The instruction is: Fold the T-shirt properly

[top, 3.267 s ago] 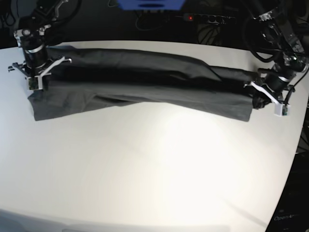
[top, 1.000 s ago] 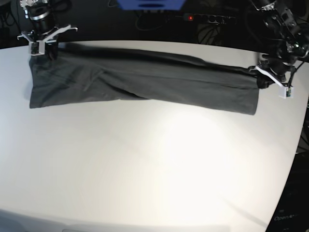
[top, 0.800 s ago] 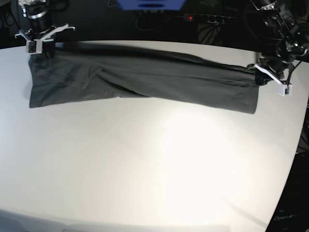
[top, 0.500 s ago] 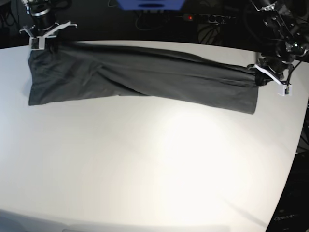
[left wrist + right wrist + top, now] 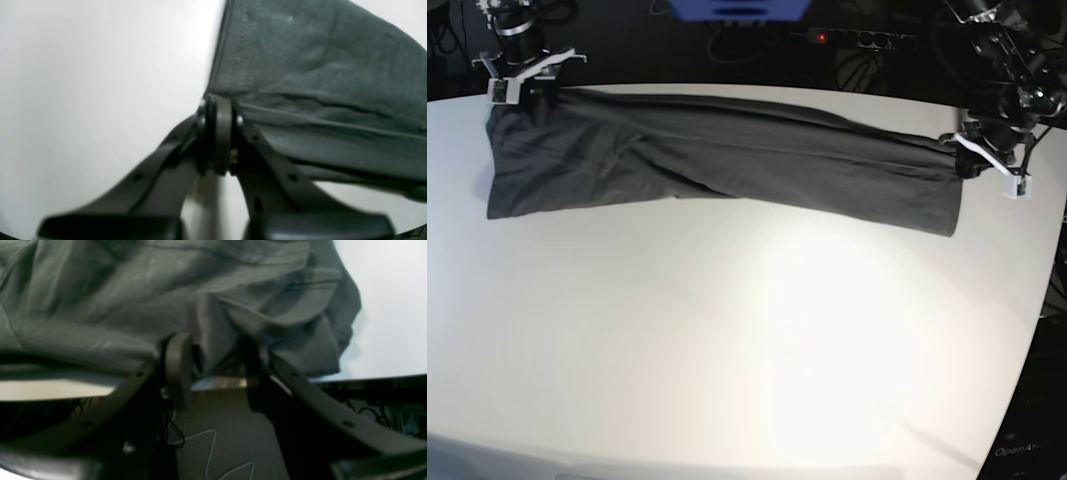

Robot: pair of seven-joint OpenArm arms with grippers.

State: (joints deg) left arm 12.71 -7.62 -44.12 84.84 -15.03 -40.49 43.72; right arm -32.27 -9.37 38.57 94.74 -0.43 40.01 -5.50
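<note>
The white counter [image 5: 757, 340] fills most of the base view, bare across its near half. Along its far side lies the T-shirt [image 5: 717, 155], a dark grey garment folded lengthwise into one long band that runs from the far left corner across to the right edge. The band is wider at its left end, where wrinkles fan out, and a diagonal crease crosses its middle. Its right end stops in a straight hem just short of the counter's right edge.

The left pincer [image 5: 217, 110] sits at that right end. Its two dark fingers are pressed together on the corner of the T-shirt, right where the stitched hem meets a fold, so it is clenched on the fabric. The cloth runs away from it with long, taut ridges.

The right pincer [image 5: 213, 370] is at the far left corner, at the counter's back edge. Its fingers [image 5: 176, 370] stand apart with a bunched fold of the T-shirt lying loosely between them, so the grasp is released. Dark floor and a thin cable [image 5: 206, 450] show below the edge.
</note>
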